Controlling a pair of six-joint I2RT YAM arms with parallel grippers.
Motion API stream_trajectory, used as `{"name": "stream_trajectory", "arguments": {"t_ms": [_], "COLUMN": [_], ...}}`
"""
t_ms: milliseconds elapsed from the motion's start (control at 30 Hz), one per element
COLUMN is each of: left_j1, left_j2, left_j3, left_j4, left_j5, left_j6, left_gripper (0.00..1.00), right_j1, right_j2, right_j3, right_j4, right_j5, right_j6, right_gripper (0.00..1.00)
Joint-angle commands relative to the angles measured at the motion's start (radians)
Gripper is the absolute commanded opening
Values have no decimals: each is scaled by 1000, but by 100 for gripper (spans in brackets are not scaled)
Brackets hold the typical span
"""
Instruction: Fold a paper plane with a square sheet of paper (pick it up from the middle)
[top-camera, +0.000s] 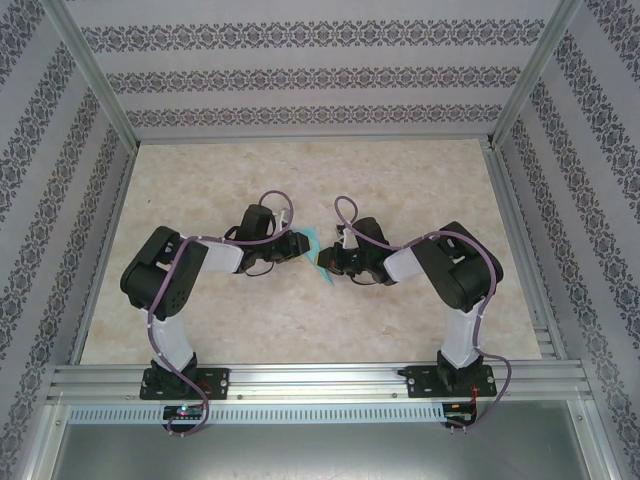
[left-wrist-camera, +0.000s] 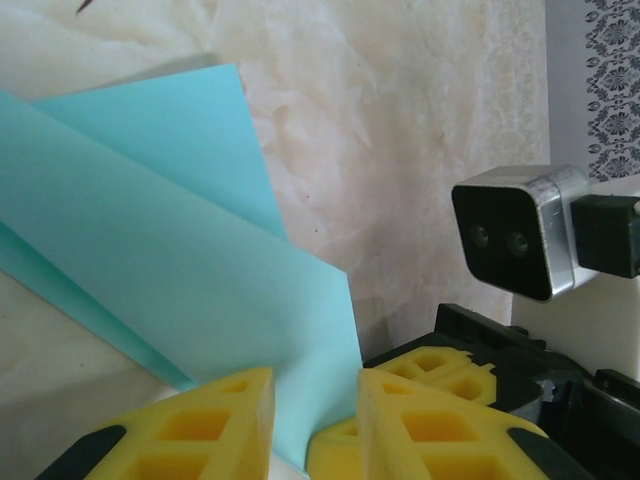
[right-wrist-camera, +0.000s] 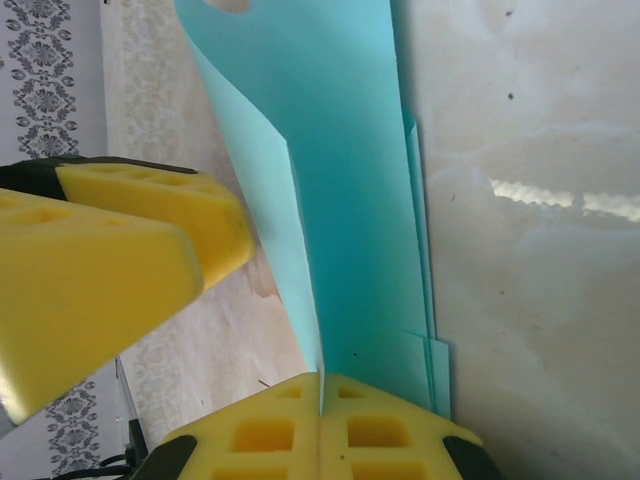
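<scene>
Turquoise paper sheet (top-camera: 322, 258) stands between the left claw (top-camera: 303, 248) and the right claw (top-camera: 337, 262), over the middle of the marble-patterned table (top-camera: 300, 180), and it is folded into several layers with a long crease. Around the table are walls (top-camera: 300, 75) with bands of flower pattern, and an aluminium frame rail (top-camera: 320, 378) lies at the near edge, well apart from both claws; purple cables (top-camera: 268, 200) loop over the wrists. For each claw, the nearest thing in the way is the other claw. In the left wrist view, the yellow fingers (left-wrist-camera: 430, 368) of the right claw and the right wrist camera (left-wrist-camera: 515, 232) are just behind the corner of the paper sheet (left-wrist-camera: 180, 260). In the right wrist view, the yellow fingers (right-wrist-camera: 120, 260) of the left claw are just to the left of the paper sheet (right-wrist-camera: 350, 200). The right claw (right-wrist-camera: 322, 425) is fully closed, its two pads pressed together on the near edge of the sheet, which runs straight away from the fingertips. The left claw (left-wrist-camera: 315, 420) is partly open: there is a clear gap between its pads, and a corner of the sheet lies in this gap, but I cannot tell whether either pad touches it.
</scene>
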Motion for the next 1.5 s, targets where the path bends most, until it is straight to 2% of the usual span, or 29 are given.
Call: {"name": "stream_trajectory", "arguments": {"t_ms": [0, 567, 800, 1200, 1467], "left_j1": [-6, -8, -7, -7, -8], "left_j2": [21, 66, 76, 96, 113], "left_j3": [5, 30, 60, 106, 132], "left_j4": [57, 14, -69, -238, -313], "left_j5": [24, -7, -37, -99, -127], "left_j6": [30, 42, 49, 45, 57], "left_gripper": [28, 26, 26, 25, 25], "right_j1": [-5, -9, -7, -9, -7], "right_j2": [31, 38, 37, -54, -92], "right_j3": [14, 32, 41, 40, -5], "right_j4": [-55, -123, -154, -231, -300], "right_j5": [14, 25, 28, -8, 8], "right_j6": [-11, -20, -28, -59, -98], "right_gripper": [0, 0, 0, 14, 14]}}
